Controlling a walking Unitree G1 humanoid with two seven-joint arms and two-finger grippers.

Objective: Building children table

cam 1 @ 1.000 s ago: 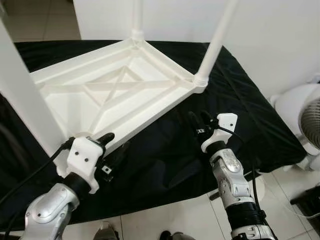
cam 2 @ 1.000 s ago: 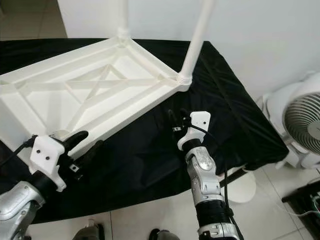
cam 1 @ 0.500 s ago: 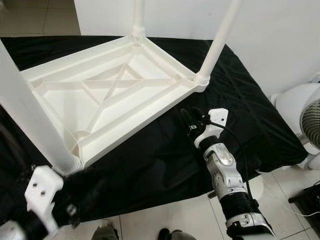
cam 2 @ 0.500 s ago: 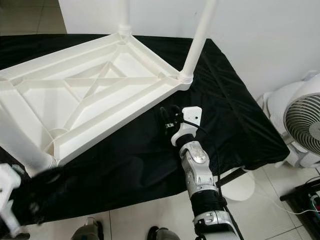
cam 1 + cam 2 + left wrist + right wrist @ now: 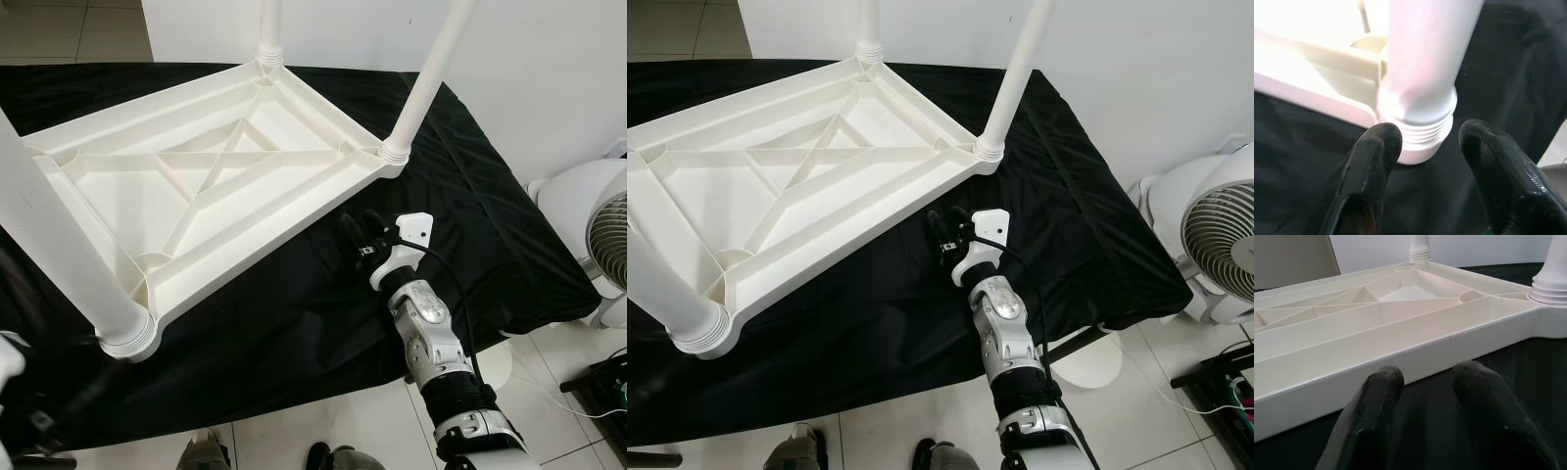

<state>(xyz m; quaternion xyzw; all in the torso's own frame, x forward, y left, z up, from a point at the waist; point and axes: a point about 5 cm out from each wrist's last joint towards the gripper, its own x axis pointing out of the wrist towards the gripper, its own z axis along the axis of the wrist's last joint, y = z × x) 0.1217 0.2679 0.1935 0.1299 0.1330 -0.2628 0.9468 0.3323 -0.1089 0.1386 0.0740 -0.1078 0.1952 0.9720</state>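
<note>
Your white children's table (image 5: 216, 186) lies upside down on the desk (image 5: 470, 225), which is draped in black cloth. Three legs stand screwed into its corners: the near leg (image 5: 59, 255) on your left, the far leg (image 5: 266, 29) at the back corner, and the right leg (image 5: 426, 83) at the corner nearest the wall.

Your right claw (image 5: 942, 231) hovers low over the cloth just beside the tabletop's near rim, fingers spread with nothing between them; the right wrist view puts that rim straight ahead of the fingertips (image 5: 1382, 382).

Your left claw (image 5: 1422, 142) sits spread in front of the near leg's threaded collar (image 5: 1422, 134), close to it, gripping nothing.

Open black cloth runs from the rim to the desk's near edge and right edge. A white fan (image 5: 1215, 235) stands on the tiled floor (image 5: 1136, 392) past the desk's right edge.
</note>
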